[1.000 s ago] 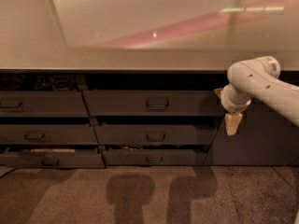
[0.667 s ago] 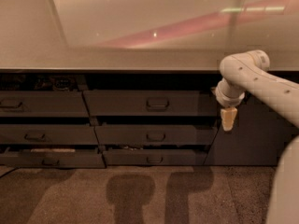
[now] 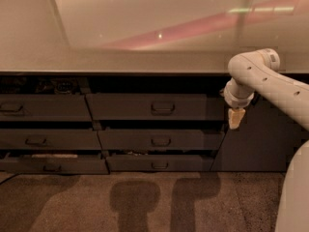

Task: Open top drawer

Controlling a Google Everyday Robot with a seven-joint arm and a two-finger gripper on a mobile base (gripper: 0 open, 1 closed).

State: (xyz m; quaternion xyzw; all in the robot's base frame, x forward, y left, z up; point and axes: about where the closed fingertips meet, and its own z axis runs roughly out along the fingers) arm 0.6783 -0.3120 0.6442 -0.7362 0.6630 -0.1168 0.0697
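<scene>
This looks like an office or lab workroom, not a home. A long, pale, glossy worktop [image 3: 145, 64] runs the full width. Beneath it sit banks of plain dark grey drawers [image 3: 159, 140] with small loop handles, above a speckled brown carpet [image 3: 58, 211]. A robot's gripper [image 3: 235, 118] hangs at the drawers' right end, just below the worktop edge.

Robot gripper [image 3: 235, 118] beside top drawer [image 3: 125, 108]
The gripper hangs pointing down at the right end of the top drawer, well right of its centre handle [image 3: 162, 108], below the countertop [image 3: 120, 62].
</scene>
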